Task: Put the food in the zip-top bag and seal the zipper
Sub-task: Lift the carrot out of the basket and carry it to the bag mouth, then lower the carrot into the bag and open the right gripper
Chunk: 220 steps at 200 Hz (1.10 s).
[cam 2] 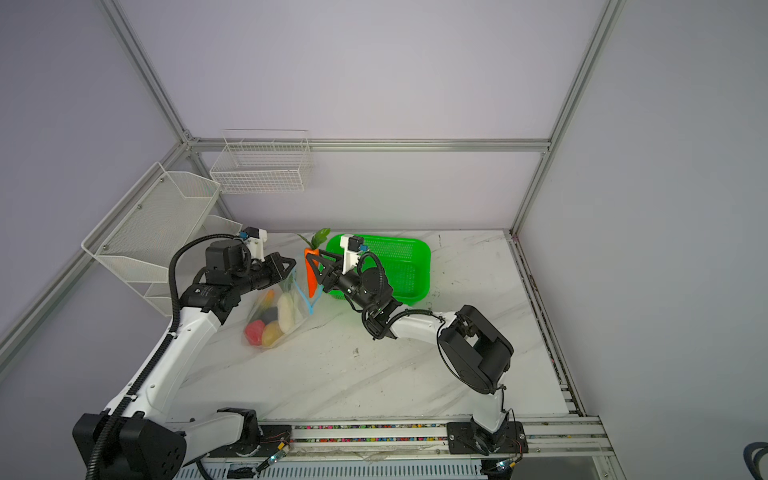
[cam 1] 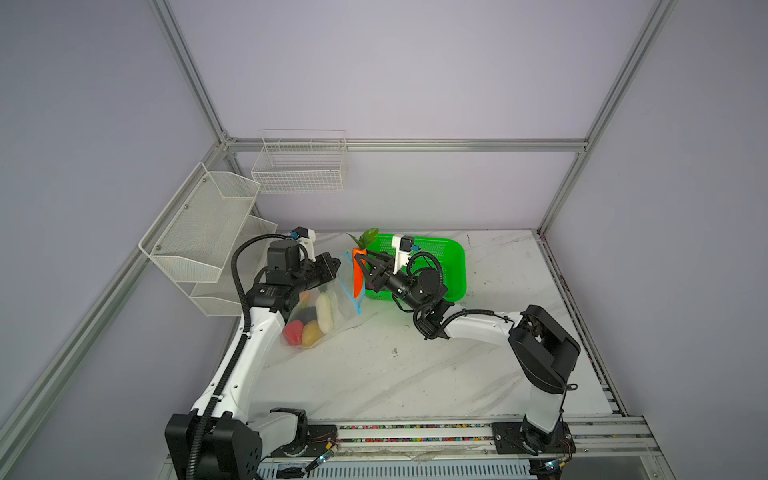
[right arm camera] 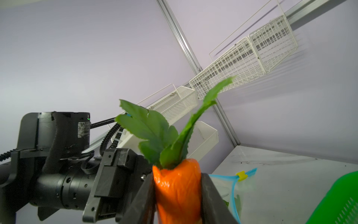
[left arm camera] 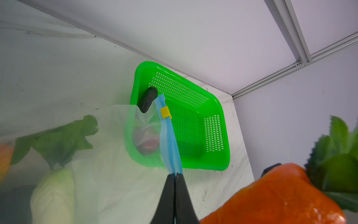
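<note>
Over at 9 o'clock on the table in both top views, the zip-top bag (cam 1: 348, 301) already holds the red pepper (cam 1: 293, 330), potato (cam 1: 311, 333) and radish (cam 1: 325, 312). The right gripper (cam 1: 360, 266) clamps the carrot (cam 1: 356, 277) by the bag's mouth, around 11 o'clock.

Left wrist view: the left gripper (left arm camera: 175, 177) is pinched tight on the zipper (left arm camera: 168, 141). The eggplant (left arm camera: 148, 99) and what looks like the onion (left arm camera: 149, 143) sit in the green basket (left arm camera: 219, 155), so I'd say those plus sealing are left.

Right wrist view: jaws squeezing the carrot. The sticker on the other arm is unreadable.

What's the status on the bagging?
Left gripper shut on the zipper, holding the bag mouth up. Right gripper shut on the carrot at the mouth, not in yet. Eggplant left in the green basket. Nothing blocking.
</note>
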### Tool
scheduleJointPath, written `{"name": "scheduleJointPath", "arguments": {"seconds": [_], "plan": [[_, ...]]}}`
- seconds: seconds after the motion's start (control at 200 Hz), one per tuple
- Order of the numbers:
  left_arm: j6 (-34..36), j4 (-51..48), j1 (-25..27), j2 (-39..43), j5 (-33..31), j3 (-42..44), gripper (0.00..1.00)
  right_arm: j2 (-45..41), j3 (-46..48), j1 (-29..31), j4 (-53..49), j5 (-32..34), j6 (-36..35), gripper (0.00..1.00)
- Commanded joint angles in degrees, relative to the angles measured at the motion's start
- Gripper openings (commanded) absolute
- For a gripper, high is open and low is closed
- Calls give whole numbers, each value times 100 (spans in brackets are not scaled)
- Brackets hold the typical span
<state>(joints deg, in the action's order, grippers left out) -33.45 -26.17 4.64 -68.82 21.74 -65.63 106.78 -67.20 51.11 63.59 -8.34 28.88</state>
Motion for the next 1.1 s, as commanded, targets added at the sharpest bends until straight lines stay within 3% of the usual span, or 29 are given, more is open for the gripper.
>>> {"name": "scheduleJointPath", "arguments": {"seconds": [0.0,0.48,0.625,1.095], "plan": [[-47,276,-16,145,9,224,0,49,67,56,233,-9,169,35],[-42,290,-16,123,6,162,0,549,-106,190,196,-132,451,38],[-26,271,-16,127,5,114,0,563,-527,193,-736,-203,65,41],[-18,233,-16,224,-9,99,0,774,-941,196,-1531,-315,-74,45]]}}
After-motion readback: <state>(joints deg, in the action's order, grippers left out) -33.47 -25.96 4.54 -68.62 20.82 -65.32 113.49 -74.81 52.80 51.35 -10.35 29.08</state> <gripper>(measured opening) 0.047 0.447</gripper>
